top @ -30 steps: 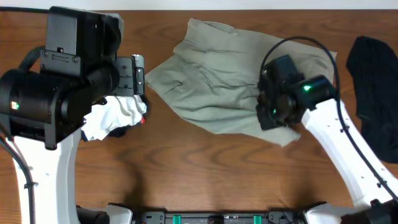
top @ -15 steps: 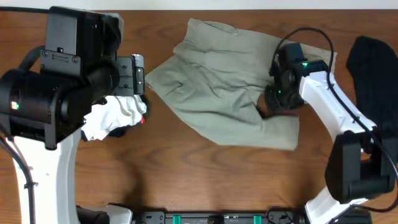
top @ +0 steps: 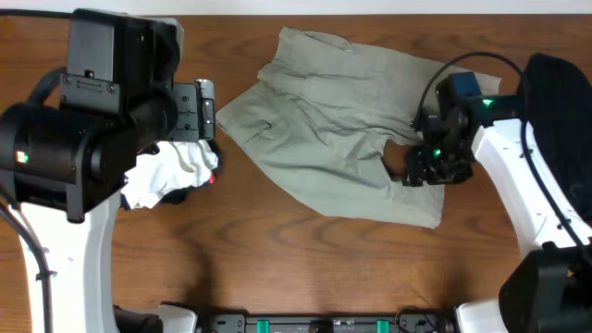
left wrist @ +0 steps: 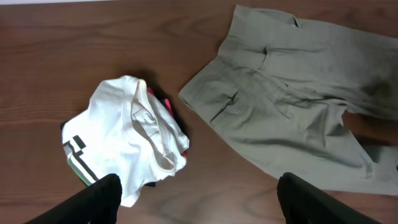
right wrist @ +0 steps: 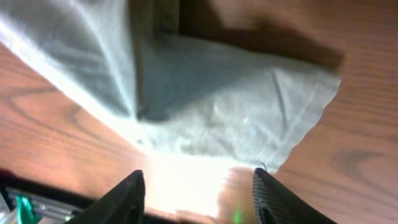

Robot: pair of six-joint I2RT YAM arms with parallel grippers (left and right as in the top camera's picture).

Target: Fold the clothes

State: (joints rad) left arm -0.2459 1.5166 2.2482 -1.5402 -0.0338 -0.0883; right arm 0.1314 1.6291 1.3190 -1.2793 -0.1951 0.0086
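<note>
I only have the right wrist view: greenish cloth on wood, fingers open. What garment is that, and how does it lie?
Observer: A pair of shorts, spread unfolded on the table; your right tool is over one leg.
Operator: Anything else to fold?
Observer: A white shirt with green and black stripes lies bundled left of the shorts.
Operator: And the left tool?
Observer: The left tool hangs open, empty, above the table between shirt and shorts.

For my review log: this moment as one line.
khaki shorts spread, unfolded | right claw open over leg corner | left claw open, empty
</note>
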